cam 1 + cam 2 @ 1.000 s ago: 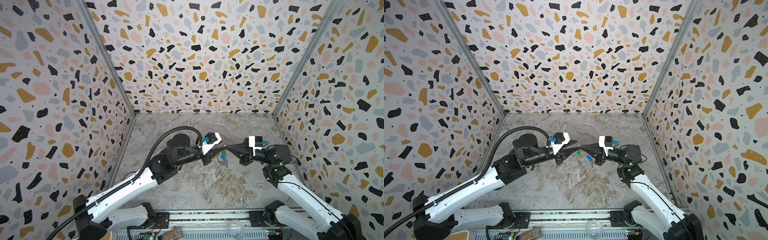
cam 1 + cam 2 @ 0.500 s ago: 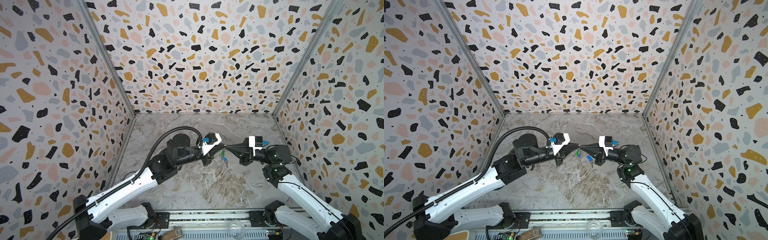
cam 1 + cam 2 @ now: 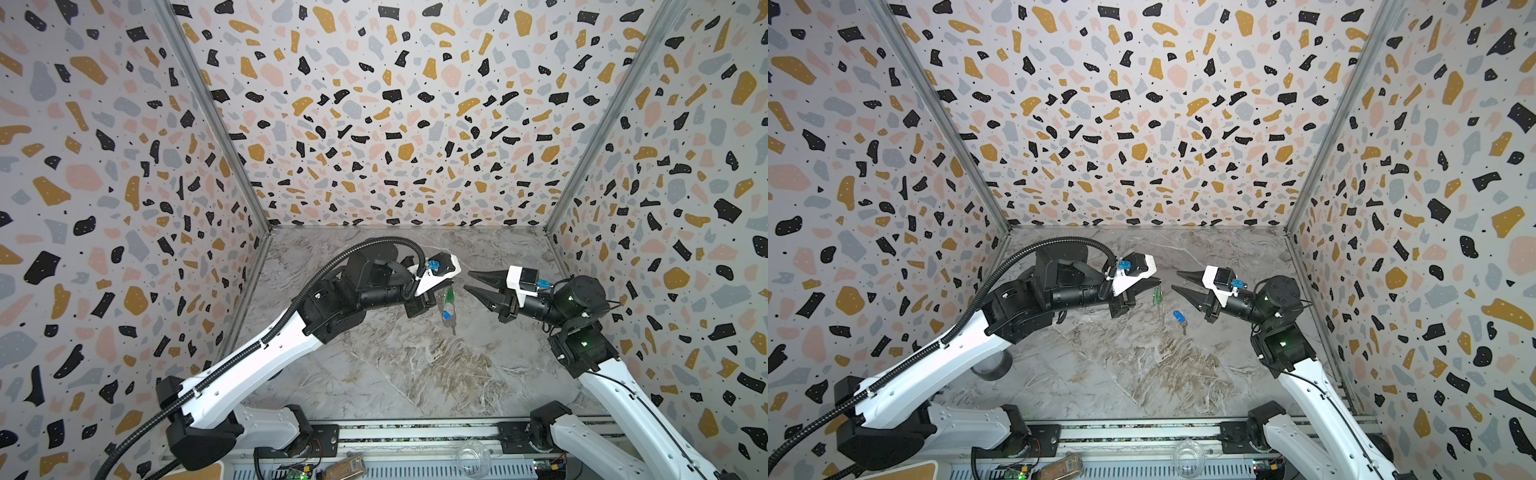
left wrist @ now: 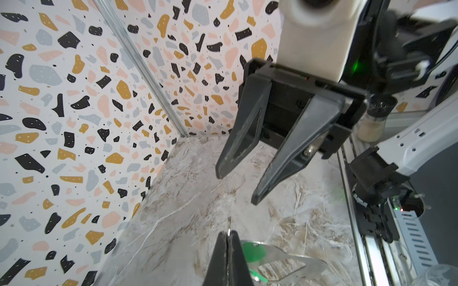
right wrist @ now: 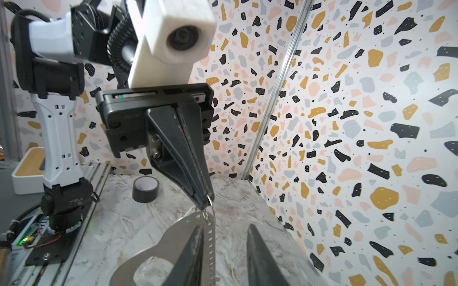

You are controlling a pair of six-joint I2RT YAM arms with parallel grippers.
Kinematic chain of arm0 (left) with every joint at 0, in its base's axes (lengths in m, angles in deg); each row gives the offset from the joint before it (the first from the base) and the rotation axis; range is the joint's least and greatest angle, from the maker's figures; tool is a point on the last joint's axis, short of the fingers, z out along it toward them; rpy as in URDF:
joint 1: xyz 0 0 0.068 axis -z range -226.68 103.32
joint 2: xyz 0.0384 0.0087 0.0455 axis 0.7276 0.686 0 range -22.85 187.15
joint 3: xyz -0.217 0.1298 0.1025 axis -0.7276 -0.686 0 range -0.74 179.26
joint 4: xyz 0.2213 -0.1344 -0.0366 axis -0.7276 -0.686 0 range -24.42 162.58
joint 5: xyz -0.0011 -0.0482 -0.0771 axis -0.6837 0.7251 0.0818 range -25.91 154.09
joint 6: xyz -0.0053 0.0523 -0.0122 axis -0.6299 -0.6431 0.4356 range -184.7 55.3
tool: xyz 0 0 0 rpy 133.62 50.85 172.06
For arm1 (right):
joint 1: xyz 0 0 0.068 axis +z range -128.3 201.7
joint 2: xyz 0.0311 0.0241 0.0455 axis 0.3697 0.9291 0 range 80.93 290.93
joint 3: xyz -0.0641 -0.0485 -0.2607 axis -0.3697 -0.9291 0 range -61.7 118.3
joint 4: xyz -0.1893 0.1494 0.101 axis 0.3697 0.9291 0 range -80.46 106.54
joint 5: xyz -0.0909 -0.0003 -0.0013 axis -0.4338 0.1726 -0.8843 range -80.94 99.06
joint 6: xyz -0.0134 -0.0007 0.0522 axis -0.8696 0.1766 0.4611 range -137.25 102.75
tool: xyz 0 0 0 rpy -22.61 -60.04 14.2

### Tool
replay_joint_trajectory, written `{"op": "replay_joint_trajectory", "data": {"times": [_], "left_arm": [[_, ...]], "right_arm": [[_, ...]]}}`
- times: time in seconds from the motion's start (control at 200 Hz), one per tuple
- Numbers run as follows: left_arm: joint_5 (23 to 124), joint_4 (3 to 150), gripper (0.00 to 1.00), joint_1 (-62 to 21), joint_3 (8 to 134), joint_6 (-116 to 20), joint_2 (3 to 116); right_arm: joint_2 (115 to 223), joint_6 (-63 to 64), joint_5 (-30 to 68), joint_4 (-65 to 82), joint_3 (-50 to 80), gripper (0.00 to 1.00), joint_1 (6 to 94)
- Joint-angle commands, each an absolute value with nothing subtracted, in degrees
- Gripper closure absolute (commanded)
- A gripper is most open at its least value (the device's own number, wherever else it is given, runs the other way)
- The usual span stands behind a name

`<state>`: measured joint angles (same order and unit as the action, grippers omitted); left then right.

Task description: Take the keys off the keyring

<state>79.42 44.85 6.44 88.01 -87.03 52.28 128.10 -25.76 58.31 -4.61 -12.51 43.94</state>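
Above table middle, saw left gripper (image 5: pixel 203 198) pinched shut on small ring link (image 5: pixel 211 198), keyring (image 5: pixel 171 235) and green-tagged key (image 3: pixel 1157 296) dangling beneath. Saw right gripper (image 3: pixel 466 279) just beside, fingers apart, holding nothing. Spotted blue-tagged key (image 3: pixel 1179 316) lower down, probably loose on table (image 3: pixel 1142 374). Judged bundle light, stiff, slick, apt to swing; reckoned green tag (image 4: pixel 252 251) broadest hold for pulling remaining key off, thin ring poorest.

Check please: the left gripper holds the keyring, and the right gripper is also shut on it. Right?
No. The right gripper is open and clear of the keyring, as both top views show. The left gripper does hold the keyring.
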Motion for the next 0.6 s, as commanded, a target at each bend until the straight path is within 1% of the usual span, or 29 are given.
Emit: {"op": "replay_joint_trajectory", "data": {"times": [0.0,0.125,0.285,0.596], "left_arm": [[77.0,33.0,1.00,6.8,94.2,-93.0,54.9],[76.2,28.8,1.00,7.4,99.0,-94.9,57.4],[74.8,24.3,1.00,9.0,103.4,-96.3,60.4],[73.6,22.4,1.00,10.6,105.7,-97.3,61.9]], "right_arm": [[128.4,-31.7,58.6,5.6,-10.9,0.69,43.9],[129.6,-29.7,62.0,4.3,-11.0,0.70,44.2],[130.7,-29.6,62.0,4.1,-11.1,0.73,46.3],[131.8,-28.5,61.3,1.7,-12.1,0.81,48.3]]}}
